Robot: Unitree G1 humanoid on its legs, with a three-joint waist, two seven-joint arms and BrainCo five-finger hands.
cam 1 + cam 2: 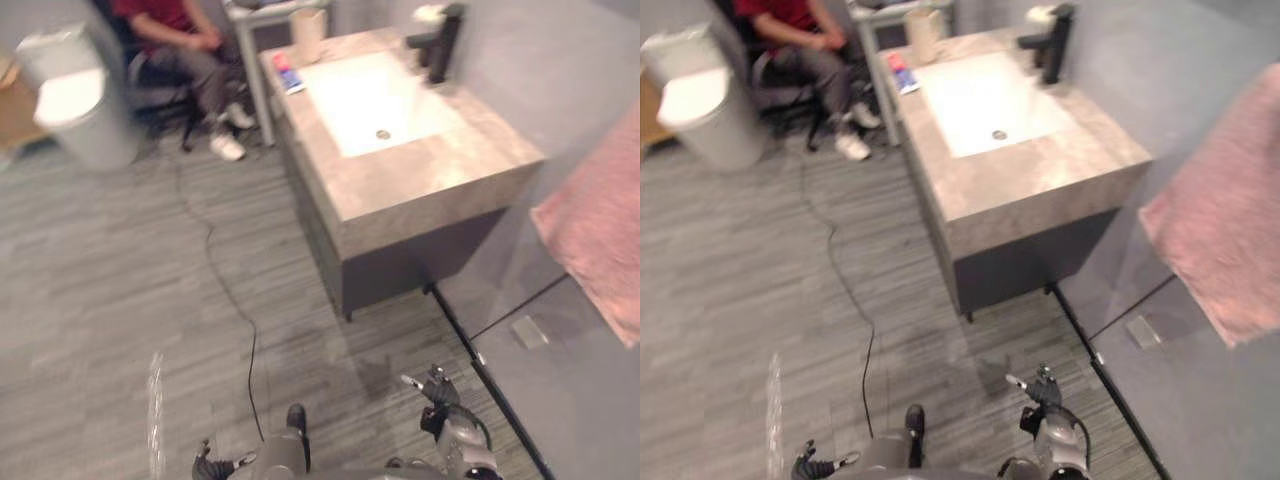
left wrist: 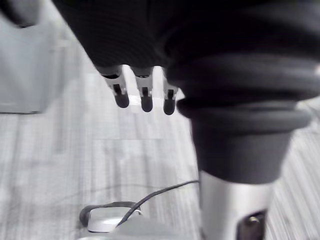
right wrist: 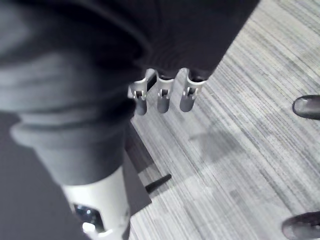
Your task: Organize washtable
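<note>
Arms hang low over the floor, well short of the tabletop (image 1: 430,172). The left robot hand (image 2: 143,96) and right robot hand (image 3: 163,96) are released and slack, grasping nothing. Cup (image 1: 308,35) and red-blue tube (image 1: 287,74) sit at the far corner beside the sink (image 1: 400,112), likely awaiting tidying, so an approach is needed first.

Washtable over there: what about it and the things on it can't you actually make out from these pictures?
Red and blue item by the sink: too small and blurred in both eye views to identify.
Beige cup at the far corner: its own wall hides any contents.
White object by the black faucet: blurred, close to the top edge.
Pink towel: cut off by the right edge in both eye views.
</note>
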